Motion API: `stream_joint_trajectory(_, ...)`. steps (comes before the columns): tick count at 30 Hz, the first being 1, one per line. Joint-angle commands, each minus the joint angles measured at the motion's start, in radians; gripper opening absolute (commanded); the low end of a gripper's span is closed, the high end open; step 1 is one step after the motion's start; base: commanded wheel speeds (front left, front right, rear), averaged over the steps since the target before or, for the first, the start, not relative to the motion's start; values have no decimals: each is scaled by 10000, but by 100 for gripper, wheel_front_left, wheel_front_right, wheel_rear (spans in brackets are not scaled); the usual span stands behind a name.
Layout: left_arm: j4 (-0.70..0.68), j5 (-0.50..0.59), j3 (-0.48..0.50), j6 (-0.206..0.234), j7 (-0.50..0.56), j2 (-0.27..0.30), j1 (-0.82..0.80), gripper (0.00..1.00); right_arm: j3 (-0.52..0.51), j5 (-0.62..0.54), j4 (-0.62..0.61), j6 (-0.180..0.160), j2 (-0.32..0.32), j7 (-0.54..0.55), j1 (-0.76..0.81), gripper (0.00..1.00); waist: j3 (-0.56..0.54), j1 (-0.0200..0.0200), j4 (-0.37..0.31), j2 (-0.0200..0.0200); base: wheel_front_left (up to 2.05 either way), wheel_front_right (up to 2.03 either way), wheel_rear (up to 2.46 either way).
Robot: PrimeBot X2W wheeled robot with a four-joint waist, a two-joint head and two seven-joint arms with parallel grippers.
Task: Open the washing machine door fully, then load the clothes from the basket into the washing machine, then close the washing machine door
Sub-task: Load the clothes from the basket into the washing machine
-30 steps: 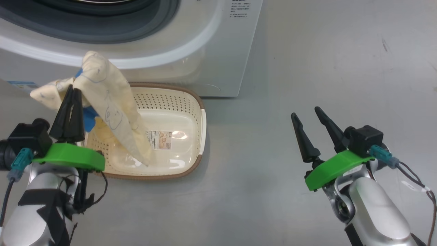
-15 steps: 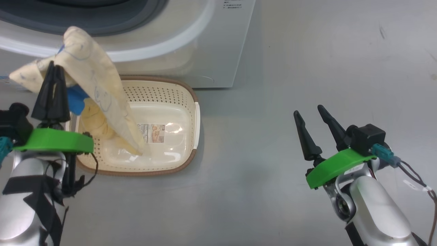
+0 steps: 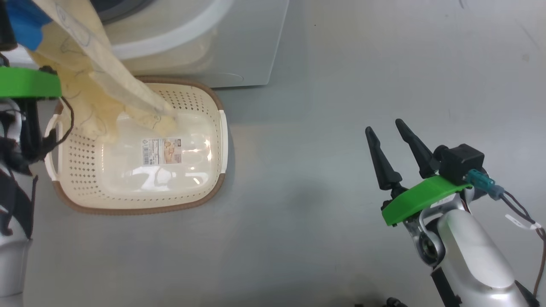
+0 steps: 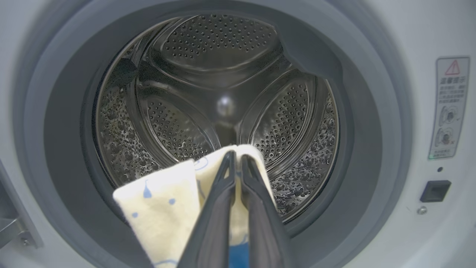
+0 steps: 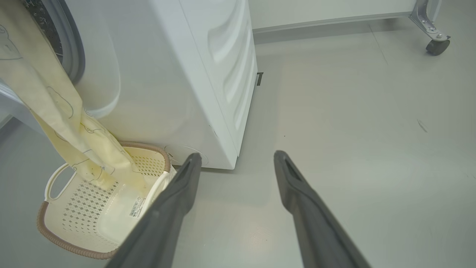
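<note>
Grey floor (image 3: 341,85) under basket (image 3: 140,209) and washing machine (image 3: 239,47)

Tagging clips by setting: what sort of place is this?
Likely a lab or test room staged for laundry, not a home: a washing machine on bare grey floor, a basket before it, a castered frame leg by the wall.

The basket (image 3: 72,170) is sitting on the floor (image 3: 320,213) at 6 o'clock of the washing machine (image 3: 239,42); the clothes (image 3: 106,85) are hanging into its 11 o'clock corner.
</note>
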Motion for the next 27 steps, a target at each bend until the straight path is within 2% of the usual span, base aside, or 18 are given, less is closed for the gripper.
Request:
stream_joint_trajectory(1, -161, 82, 273, -38, -66, 525, -521, 0, 165, 74, -291, 2, -4, -97, -78, 100, 147, -1, -145, 0, 0, 0, 0)
stream_joint_trajectory(10, 1276, -449, -241, -106, 181, 1123, -3534, 0, 385, 350, -517, 2, -4, -97, -441, 100, 1192, -1, -626, 0, 0, 0, 0)
stream_joint_trajectory(17, 2622, -880, -906, -112, 476, 2196, -6123, 0, 786, 858, -656, 2, -4, -97, -656, 100, 2227, -1, -1241, 0, 0, 0, 0)
stream_joint_trajectory(22, 3357, -907, -1270, -113, 310, 2571, -7630, 0, 1074, 1159, -738, 2, -4, -97, -760, 100, 2587, -1, -1523, 0, 0, 0, 0)
stream_joint_trajectory(27, 4421, -748, -1972, -114, 181, 2670, -8702, 0, 1282, 1423, -795, 2, -4, -97, -866, 100, 2820, -1, -1775, 0, 0, 0, 0)
